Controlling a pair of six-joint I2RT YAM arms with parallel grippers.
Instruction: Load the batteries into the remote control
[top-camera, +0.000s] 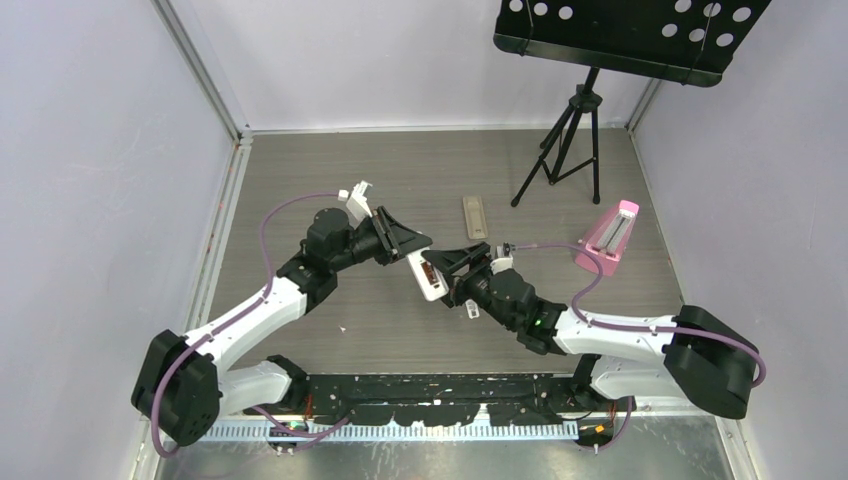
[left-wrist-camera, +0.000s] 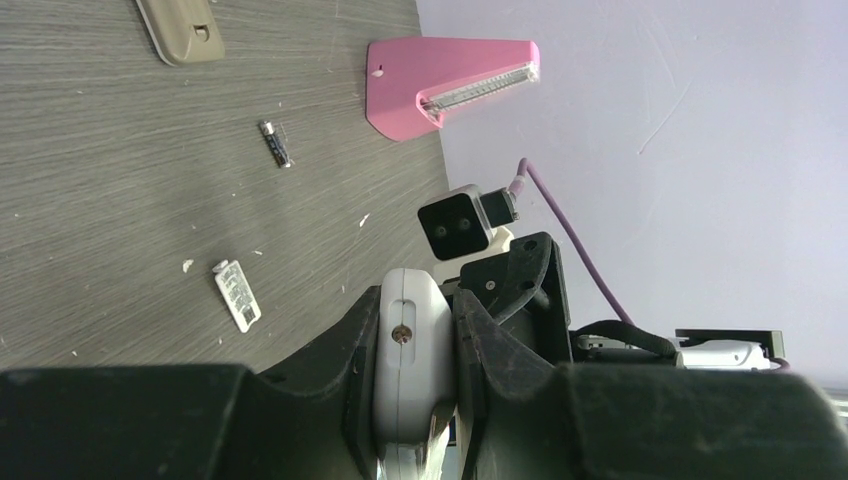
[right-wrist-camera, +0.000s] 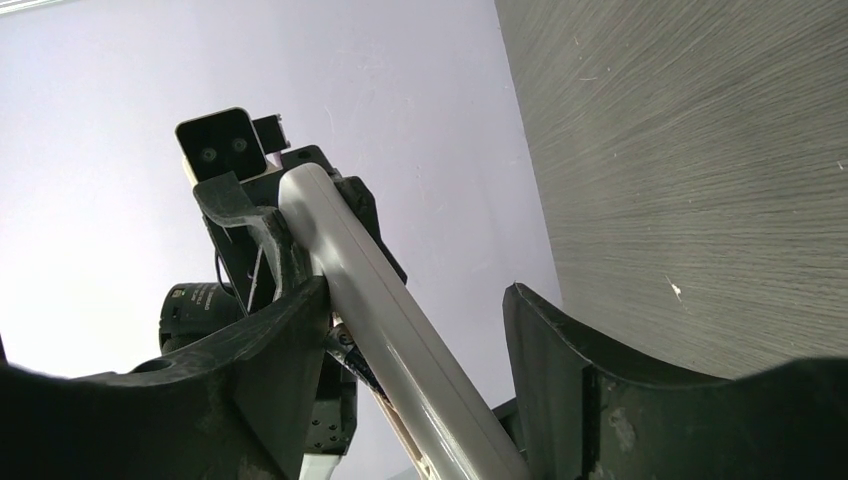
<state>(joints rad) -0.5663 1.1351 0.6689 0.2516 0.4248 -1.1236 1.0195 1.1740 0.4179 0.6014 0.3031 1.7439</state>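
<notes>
Risk: the remote control (top-camera: 432, 276) twisting free in mid-air
Your left gripper (top-camera: 405, 243) is clamped on it; your right gripper (right-wrist-camera: 415, 290) stands with jaws apart around it. Close off-centre and you could lever it loose.

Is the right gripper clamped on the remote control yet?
No, the remote control runs close beside one finger of the right gripper, with a clear gap to the other finger.
</notes>
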